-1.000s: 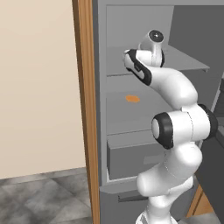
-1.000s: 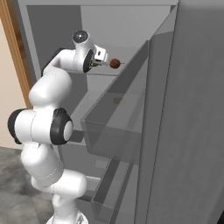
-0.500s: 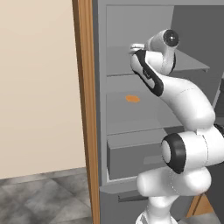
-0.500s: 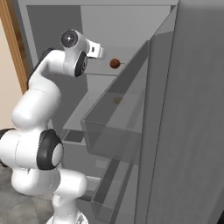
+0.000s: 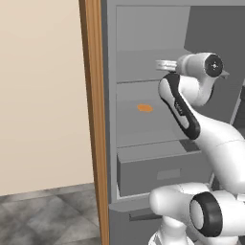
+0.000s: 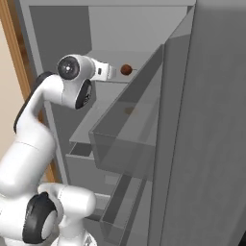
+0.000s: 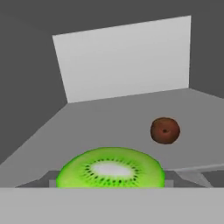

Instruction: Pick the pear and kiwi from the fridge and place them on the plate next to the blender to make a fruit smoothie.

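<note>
Arm has folded down over the last second. Gripper (image 6: 111,72) is level with the fridge's (image 5: 143,28) upper shelf (image 7: 109,118). Brown fruit sits there just ahead, apart. Green seeded fruit face (image 7: 111,168) lies close under the hand. Fingers closed on it. Grasp already made.

Fridge (image 5: 143,129) matt grey, smooth; brown fruit (image 7: 165,130) dull-skinned; doorframe (image 5: 93,119) wood.

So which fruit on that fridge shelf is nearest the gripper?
The brown fruit; the green fruit with the pale seeded centre, right at the hand camera, is held in the gripper.
</note>
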Controlling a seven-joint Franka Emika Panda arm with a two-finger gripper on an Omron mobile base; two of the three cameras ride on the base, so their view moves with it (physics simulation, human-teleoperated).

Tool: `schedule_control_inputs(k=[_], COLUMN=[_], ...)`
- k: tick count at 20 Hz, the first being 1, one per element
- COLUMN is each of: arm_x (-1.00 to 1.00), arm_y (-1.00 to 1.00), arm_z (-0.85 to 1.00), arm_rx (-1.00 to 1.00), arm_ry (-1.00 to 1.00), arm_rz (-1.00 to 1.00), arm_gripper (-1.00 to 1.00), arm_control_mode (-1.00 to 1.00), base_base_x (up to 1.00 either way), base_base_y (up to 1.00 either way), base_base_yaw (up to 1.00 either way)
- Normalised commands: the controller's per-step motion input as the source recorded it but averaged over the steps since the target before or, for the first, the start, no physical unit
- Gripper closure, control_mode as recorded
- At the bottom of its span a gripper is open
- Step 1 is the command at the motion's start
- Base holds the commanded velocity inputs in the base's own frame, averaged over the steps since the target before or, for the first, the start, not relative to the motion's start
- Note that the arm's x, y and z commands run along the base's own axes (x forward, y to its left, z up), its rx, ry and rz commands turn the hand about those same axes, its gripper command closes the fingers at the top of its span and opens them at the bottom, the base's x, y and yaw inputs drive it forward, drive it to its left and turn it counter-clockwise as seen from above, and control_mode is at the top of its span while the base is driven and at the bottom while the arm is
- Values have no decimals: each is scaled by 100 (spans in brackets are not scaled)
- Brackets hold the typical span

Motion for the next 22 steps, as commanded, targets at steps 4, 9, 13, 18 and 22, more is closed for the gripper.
schedule_control_inputs(k=[4,9,13,18,22], arm_x=[-100,-100,-89,-39,-40], arm_y=[-7,5,9,10,40], arm_z=[-31,-94,-94,-15,0], arm_rx=[0,-4,-10,-6,0], arm_ry=[24,50,28,-11,0], arm_rz=[0,-2,0,0,2], arm_gripper=[100,100,100,100,100], arm_control_mode=[-100,-100,-100,-100,-100], base_base_x=[0,0,0,0,0], base_base_y=[0,0,0,0,0], base_base_yaw=[0,0,0,0,0])
